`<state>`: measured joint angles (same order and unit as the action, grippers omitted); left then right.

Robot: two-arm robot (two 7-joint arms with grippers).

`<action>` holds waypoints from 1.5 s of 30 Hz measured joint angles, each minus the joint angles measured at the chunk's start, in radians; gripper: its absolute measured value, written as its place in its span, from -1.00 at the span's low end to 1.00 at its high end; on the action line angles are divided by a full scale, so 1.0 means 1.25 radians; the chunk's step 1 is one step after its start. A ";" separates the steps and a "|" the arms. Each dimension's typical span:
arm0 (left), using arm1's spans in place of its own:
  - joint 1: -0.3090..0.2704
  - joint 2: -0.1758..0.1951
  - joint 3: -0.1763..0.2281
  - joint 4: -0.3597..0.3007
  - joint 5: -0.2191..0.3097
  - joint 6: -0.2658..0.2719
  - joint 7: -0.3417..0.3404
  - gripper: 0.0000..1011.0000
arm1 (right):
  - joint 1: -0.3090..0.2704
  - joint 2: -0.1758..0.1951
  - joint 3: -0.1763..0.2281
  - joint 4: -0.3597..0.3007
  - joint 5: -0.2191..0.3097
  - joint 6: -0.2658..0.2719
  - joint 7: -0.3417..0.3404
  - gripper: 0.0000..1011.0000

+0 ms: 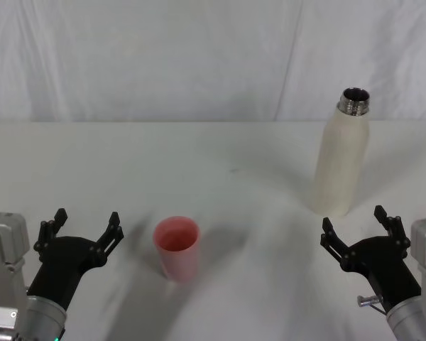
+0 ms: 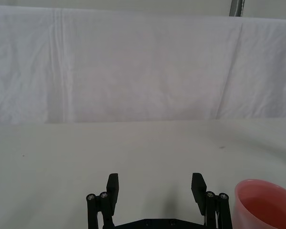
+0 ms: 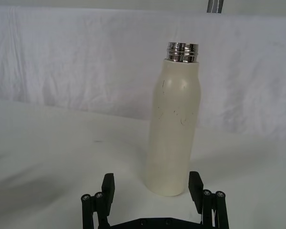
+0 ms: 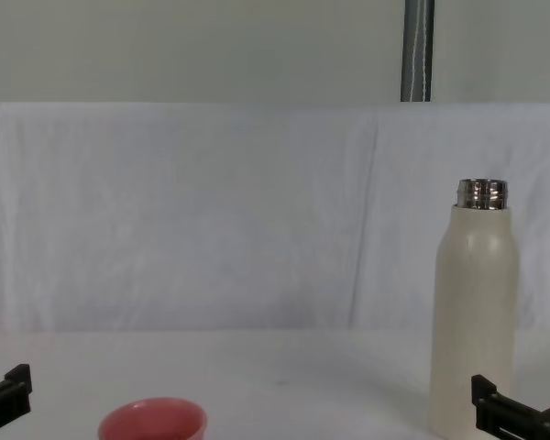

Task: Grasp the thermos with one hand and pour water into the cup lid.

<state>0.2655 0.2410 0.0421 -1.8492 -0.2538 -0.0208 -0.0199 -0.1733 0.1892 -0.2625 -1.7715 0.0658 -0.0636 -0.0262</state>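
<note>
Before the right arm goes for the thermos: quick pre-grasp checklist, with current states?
1. Right gripper open: ok, fingers spread wide.
2. Thermos upright on the table: ok, standing with its steel neck up and uncapped.
3. Thermos lined up with the right gripper: ok, in the right wrist view it stands just beyond the gap between the fingers, not yet touched.
4. Cup lid upright, mouth up: ok, sitting near the left gripper, well apart from the thermos.
5. Left gripper clear of the cup lid: ok, open and beside it, not touching.
6. Water in the thermos: cannot tell, the inside is dark.
</note>
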 joint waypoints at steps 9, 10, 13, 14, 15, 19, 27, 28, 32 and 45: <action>0.000 0.000 0.000 0.000 0.000 0.000 0.000 0.98 | 0.000 0.000 0.000 0.000 0.000 0.000 0.000 0.98; 0.000 0.000 0.000 0.000 0.000 0.000 0.000 0.98 | 0.000 0.000 0.000 0.000 0.000 0.000 0.000 0.98; 0.000 0.000 0.000 0.000 0.000 0.000 0.000 0.98 | 0.000 0.000 0.000 0.000 0.000 0.000 0.000 0.98; 0.000 0.000 0.000 0.000 0.000 0.000 0.000 0.98 | 0.000 0.000 0.000 0.000 0.000 0.000 0.000 0.98; 0.000 0.000 0.000 0.000 0.000 0.000 0.000 0.98 | 0.000 0.000 0.000 0.000 0.000 0.000 0.000 0.98; 0.000 0.000 0.000 0.000 0.000 0.000 0.000 0.98 | 0.002 -0.005 0.004 0.000 0.001 0.000 0.011 0.98; 0.000 0.000 0.000 0.000 0.000 0.000 0.000 0.98 | 0.008 -0.013 0.020 -0.005 0.014 0.007 0.061 0.98; 0.000 0.000 0.000 0.000 0.000 0.000 0.000 0.98 | 0.009 -0.014 0.023 -0.005 0.016 0.009 0.065 0.98; 0.000 0.000 0.000 0.000 0.000 0.000 0.000 0.98 | 0.017 -0.015 0.033 -0.005 0.025 0.022 0.088 0.98; 0.000 0.000 0.000 0.000 0.000 0.000 0.000 0.98 | 0.080 -0.006 0.069 0.038 0.060 0.072 0.157 0.98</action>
<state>0.2655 0.2410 0.0421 -1.8492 -0.2538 -0.0208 -0.0198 -0.0734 0.1815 -0.1762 -1.7234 0.1403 0.0261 0.1696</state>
